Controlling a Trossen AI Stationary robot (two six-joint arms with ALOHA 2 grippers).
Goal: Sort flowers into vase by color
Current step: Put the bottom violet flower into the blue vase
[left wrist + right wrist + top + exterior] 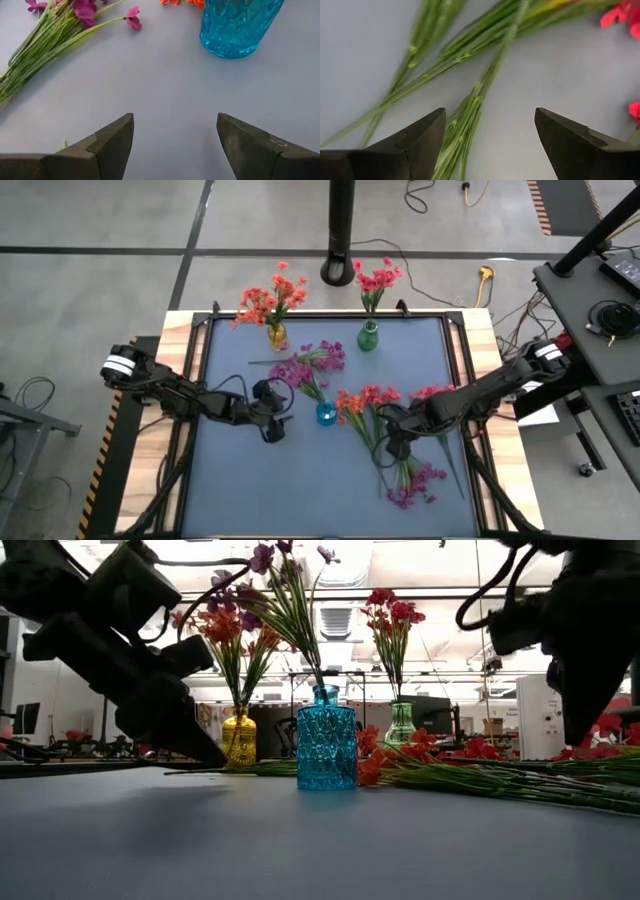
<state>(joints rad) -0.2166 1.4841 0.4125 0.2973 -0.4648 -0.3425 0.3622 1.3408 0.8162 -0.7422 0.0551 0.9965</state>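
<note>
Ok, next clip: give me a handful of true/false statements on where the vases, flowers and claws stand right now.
1. Three vases stand on the table: yellow vase, green vase and blue vase. True.
2. The blue vase is empty. False: it holds purple flowers.
3. The right claw is open above loose stems lying on the mat. True.
4. The left claw is shut on a purple sprig. False: it is open and holds nothing, with bare mat between its fingers.
5. The green vase holds orange flowers. False: it holds red-pink flowers; the orange flowers are in the yellow vase.
</note>
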